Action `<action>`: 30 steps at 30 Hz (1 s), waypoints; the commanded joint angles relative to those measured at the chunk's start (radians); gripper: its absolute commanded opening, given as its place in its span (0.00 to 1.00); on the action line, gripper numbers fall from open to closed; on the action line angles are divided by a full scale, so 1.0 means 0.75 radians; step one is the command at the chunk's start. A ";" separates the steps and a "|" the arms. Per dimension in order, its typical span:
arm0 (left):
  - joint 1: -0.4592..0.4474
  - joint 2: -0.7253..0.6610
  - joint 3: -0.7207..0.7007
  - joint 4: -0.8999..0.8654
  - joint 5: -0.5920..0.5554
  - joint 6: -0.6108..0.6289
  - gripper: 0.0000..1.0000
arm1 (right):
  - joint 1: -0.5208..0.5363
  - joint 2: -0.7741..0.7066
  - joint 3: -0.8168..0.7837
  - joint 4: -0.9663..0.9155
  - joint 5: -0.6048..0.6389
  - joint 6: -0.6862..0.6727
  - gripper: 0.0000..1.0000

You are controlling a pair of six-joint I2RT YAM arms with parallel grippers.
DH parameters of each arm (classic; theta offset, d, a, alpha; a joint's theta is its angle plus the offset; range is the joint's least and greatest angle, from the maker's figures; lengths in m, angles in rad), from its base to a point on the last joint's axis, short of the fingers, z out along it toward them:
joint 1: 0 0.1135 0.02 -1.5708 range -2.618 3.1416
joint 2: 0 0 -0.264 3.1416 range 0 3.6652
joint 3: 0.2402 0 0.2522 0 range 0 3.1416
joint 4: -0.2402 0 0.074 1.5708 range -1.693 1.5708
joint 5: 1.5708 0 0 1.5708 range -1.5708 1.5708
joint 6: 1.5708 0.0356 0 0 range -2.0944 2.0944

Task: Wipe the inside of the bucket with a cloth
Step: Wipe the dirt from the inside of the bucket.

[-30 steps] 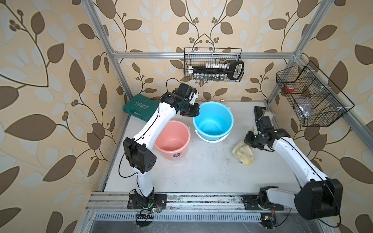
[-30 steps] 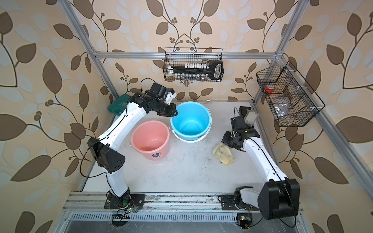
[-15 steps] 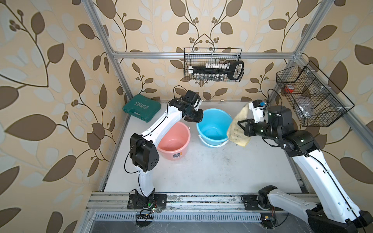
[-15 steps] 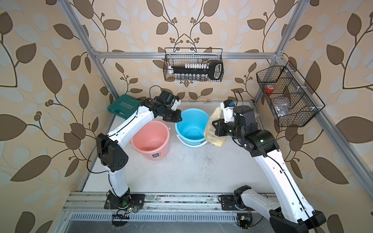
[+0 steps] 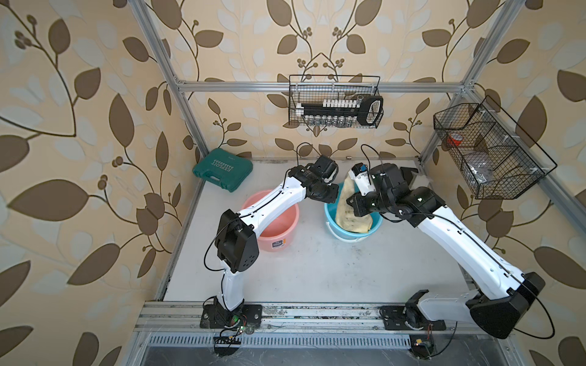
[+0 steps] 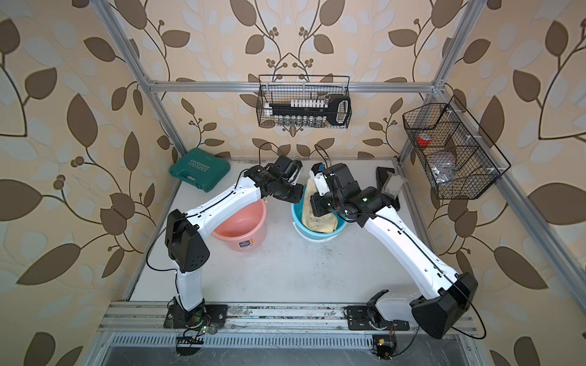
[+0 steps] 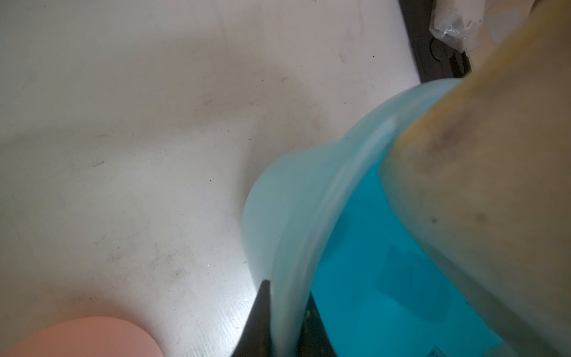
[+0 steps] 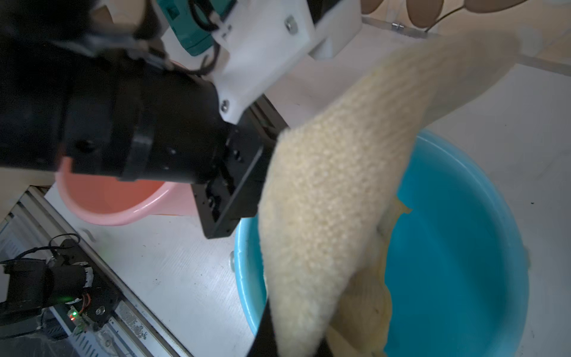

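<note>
Seeing pink bucket (image 5: 279, 234) nearest me, blue bucket (image 5: 352, 236) beside it. My left gripper (image 7: 285, 324) pinched tight on its rim; right gripper (image 8: 290, 343) clamped on cloth (image 5: 348, 212), cloth hanging into blue bucket. Far back: green case (image 5: 223, 169).

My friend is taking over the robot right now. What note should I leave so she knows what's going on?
Left gripper: shut on the rim of the blue bucket, steadying it.
Right gripper: shut on the cloth.
The cloth hangs down into the blue bucket. The pink bucket stands beside it.
Done: bucket gripped, cloth lifted and lowered in.
Left: rub the cloth round the inside walls and bottom.
</note>
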 commanded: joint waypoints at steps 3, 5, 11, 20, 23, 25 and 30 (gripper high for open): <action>0.013 -0.129 -0.027 0.051 -0.017 -0.074 0.00 | -0.015 0.060 -0.063 0.108 0.085 0.011 0.00; 0.013 -0.165 -0.071 0.076 -0.018 -0.095 0.00 | -0.026 0.086 -0.098 0.142 0.116 0.020 0.00; 0.013 -0.210 -0.118 0.097 0.043 -0.130 0.00 | -0.056 0.178 -0.136 0.194 0.165 0.043 0.00; 0.012 -0.258 -0.152 0.114 0.095 -0.172 0.00 | -0.099 0.254 -0.148 0.209 0.323 0.082 0.00; 0.011 -0.271 -0.168 0.129 0.126 -0.201 0.00 | -0.119 0.291 -0.141 0.197 0.359 0.102 0.00; 0.011 -0.280 -0.182 0.134 0.145 -0.216 0.00 | -0.135 0.312 -0.142 0.197 0.360 0.118 0.00; 0.012 -0.298 -0.242 0.172 0.175 -0.256 0.00 | -0.148 0.404 -0.116 0.185 0.354 0.130 0.00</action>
